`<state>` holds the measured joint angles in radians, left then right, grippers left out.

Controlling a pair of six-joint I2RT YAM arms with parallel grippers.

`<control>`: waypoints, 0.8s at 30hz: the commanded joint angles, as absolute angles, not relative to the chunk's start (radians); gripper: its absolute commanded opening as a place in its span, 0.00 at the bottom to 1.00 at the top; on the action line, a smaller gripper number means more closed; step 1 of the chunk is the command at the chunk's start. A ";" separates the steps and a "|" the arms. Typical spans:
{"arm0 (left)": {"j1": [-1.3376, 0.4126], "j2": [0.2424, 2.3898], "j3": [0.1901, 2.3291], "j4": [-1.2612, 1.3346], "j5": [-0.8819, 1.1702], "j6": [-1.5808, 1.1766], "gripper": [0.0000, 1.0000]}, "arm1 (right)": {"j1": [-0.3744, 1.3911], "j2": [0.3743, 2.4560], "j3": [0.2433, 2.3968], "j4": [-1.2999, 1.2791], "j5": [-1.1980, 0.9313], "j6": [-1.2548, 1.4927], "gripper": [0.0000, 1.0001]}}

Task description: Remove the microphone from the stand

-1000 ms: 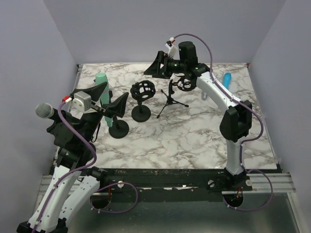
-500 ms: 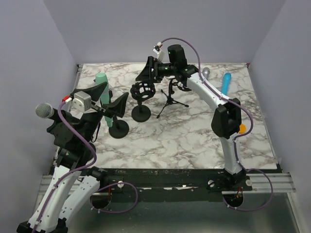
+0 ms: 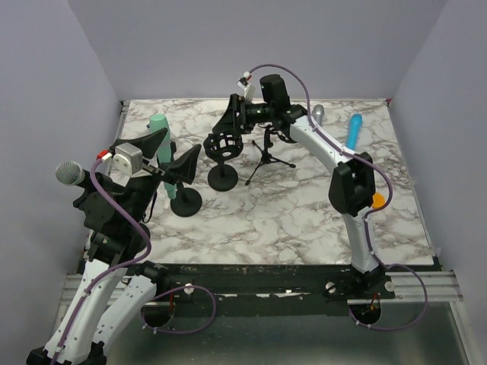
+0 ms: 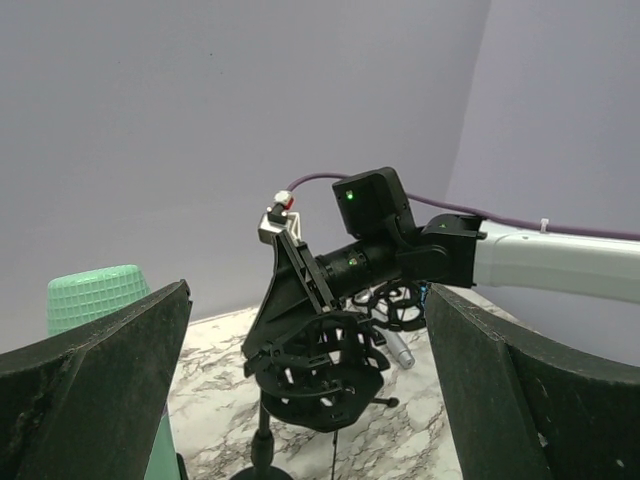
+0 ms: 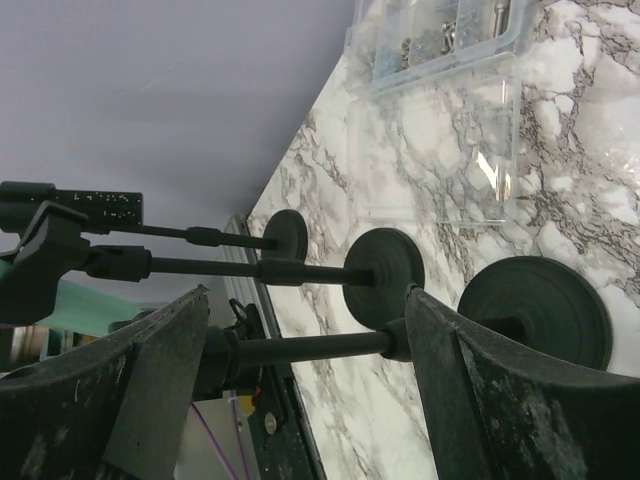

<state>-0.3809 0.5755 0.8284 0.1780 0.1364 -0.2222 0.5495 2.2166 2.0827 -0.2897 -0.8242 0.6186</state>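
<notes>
Left claw is released, fingers spread wide, hanging just beside the teal microphone. That mic stands upright in the clip of its round-base stand at the left of the table. In the left wrist view the teal mesh head sits off to one side, partly behind a finger, so it is not centred between the fingers.

Right claw is released too, up at the shock mount mid-table. In the right wrist view that mount's pole runs between its spread fingers. The cage looks empty to us, but we cannot tell for sure.

A grey-headed microphone shows at far left over the left arm, and what holds it is hidden. A silver microphone and a blue microphone lie flat on the far right of the table, off any stand.

We judge the teal one is the mic to take and that the step in hand is lining up the grasp. To do it well:
- Shift the left claw sideways until the mic body is centred between the fingers.
- Clench on the body below the mesh head, not on the clip.
- Draw the mic out along its own axis — no sideways tug, since a tall thin stand on a small base likely tips.
- If the right claw is meant to help, it would do more pinning the teal mic's pole low down.
- Where the right claw hangs now, it needs to keep off the shock mount and the tripod stand just beside it, as either could topple.
</notes>
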 commanded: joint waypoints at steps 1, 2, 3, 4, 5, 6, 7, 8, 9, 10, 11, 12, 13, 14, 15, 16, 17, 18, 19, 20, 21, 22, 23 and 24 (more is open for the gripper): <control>-0.377 0.576 0.854 0.178 0.163 -0.229 0.99 | 0.557 2.264 2.075 -0.320 -0.834 0.583 0.80; -0.377 0.576 0.855 0.179 0.165 -0.229 0.99 | 0.556 2.271 2.084 -0.323 -0.834 0.584 0.80; -0.377 0.576 0.854 0.179 0.165 -0.229 0.99 | 0.557 2.278 2.095 -0.332 -0.830 0.578 0.80; -0.377 0.576 0.855 0.179 0.164 -0.229 0.99 | 0.556 2.284 2.109 -0.348 -0.820 0.568 0.80; -0.376 0.577 0.854 0.178 0.163 -0.229 0.99 | 0.557 2.286 2.119 -0.359 -0.799 0.557 0.80; -0.377 0.576 0.855 0.178 0.163 -0.229 0.99 | 0.557 2.286 2.130 -0.370 -0.781 0.551 0.80; -0.376 0.577 0.853 0.178 0.161 -0.229 0.99 | 0.557 2.285 2.142 -0.377 -0.773 0.549 0.81; -0.377 0.577 0.854 0.178 0.161 -0.228 0.99 | 0.557 2.287 2.162 -0.388 -0.769 0.548 0.81; -0.376 0.578 0.854 0.179 0.162 -0.228 0.99 | 0.557 2.289 2.184 -0.399 -0.765 0.548 0.82; -0.376 0.577 0.854 0.178 0.162 -0.228 0.99 | 0.555 2.290 2.213 -0.417 -0.753 0.549 0.83; -0.377 0.578 0.854 0.178 0.163 -0.228 0.99 | 0.555 2.290 2.243 -0.439 -0.738 0.549 0.85; -0.377 0.579 0.854 0.178 0.163 -0.229 0.99 | 0.553 2.290 2.269 -0.462 -0.718 0.547 0.86; -0.377 0.578 0.854 0.177 0.163 -0.228 0.99 | 0.548 2.289 2.297 -0.482 -0.702 0.546 0.87; -0.377 0.579 0.856 0.177 0.163 -0.228 0.99 | 0.541 2.285 2.310 -0.494 -0.691 0.549 0.89; -0.377 0.580 0.856 0.176 0.163 -0.229 0.99 | 0.530 2.275 2.318 -0.500 -0.686 0.556 0.90; -0.377 0.579 0.855 0.176 0.163 -0.229 0.99 | 0.518 2.266 2.317 -0.502 -0.688 0.564 0.92; -0.376 0.577 0.855 0.177 0.163 -0.228 0.99 | 0.505 2.255 2.315 -0.501 -0.695 0.571 0.93; -0.377 0.578 0.854 0.177 0.163 -0.229 0.99 | 0.495 2.246 2.312 -0.499 -0.704 0.572 0.95; -0.377 0.578 0.854 0.176 0.165 -0.229 0.99 | 0.493 2.236 2.310 -0.502 -0.715 0.566 0.97; -0.377 0.579 0.854 0.178 0.166 -0.230 0.99 | 0.491 2.231 2.310 -0.508 -0.729 0.554 1.00; -0.376 0.581 0.854 0.179 0.169 -0.232 0.99 | 0.492 2.228 2.308 -0.506 -0.772 0.542 1.00; -0.376 0.583 0.855 0.180 0.172 -0.233 0.99 | 0.492 2.230 2.305 -0.501 -0.815 0.537 1.00; -0.376 0.586 0.854 0.179 0.174 -0.235 0.99 | 0.492 2.234 2.305 -0.502 -0.855 0.525 1.00; -0.376 0.588 0.854 0.180 0.176 -0.236 0.99 | 0.492 2.234 2.301 -0.504 -0.876 0.514 1.00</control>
